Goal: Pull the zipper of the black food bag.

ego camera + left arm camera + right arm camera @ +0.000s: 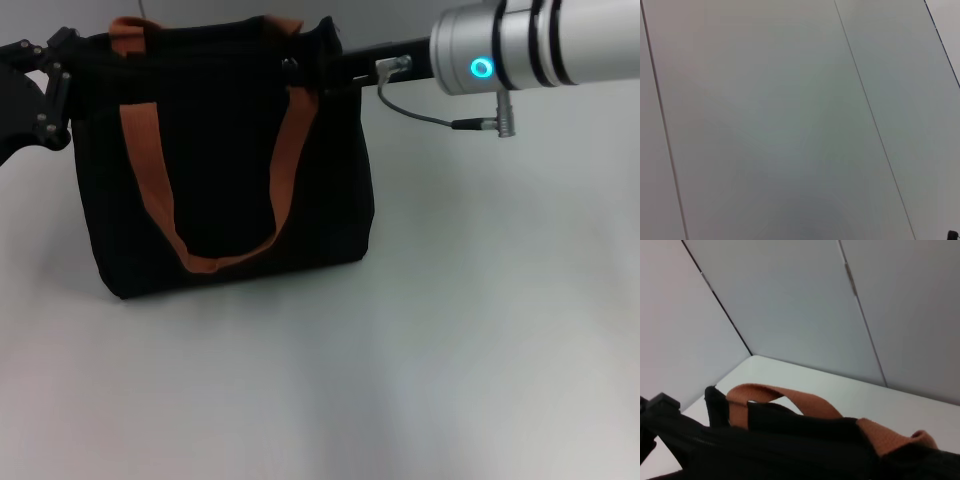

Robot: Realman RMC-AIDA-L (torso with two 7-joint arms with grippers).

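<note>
Underneath, a plain white table (420, 380) under the black food bag (230, 160), grey panelled walls (790, 295) behind; fingers' state unclear.

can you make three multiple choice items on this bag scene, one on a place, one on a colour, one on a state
1. Where is the right tool in the head view?
A. at the black food bag's top right corner
B. on the table in front of the bag
C. under the bag

2. What colour are the bag's handle straps?
A. blue
B. orange-brown
C. white

3. How does the bag stand?
A. lying flat on its side
B. hanging in the air
C. upright on the table

Key: 1 A, the right arm ends at that corner. 2 B, both loops show orange-brown against black fabric. 3 C, its base rests on the table. The left tool sits at the top left corner.
</note>
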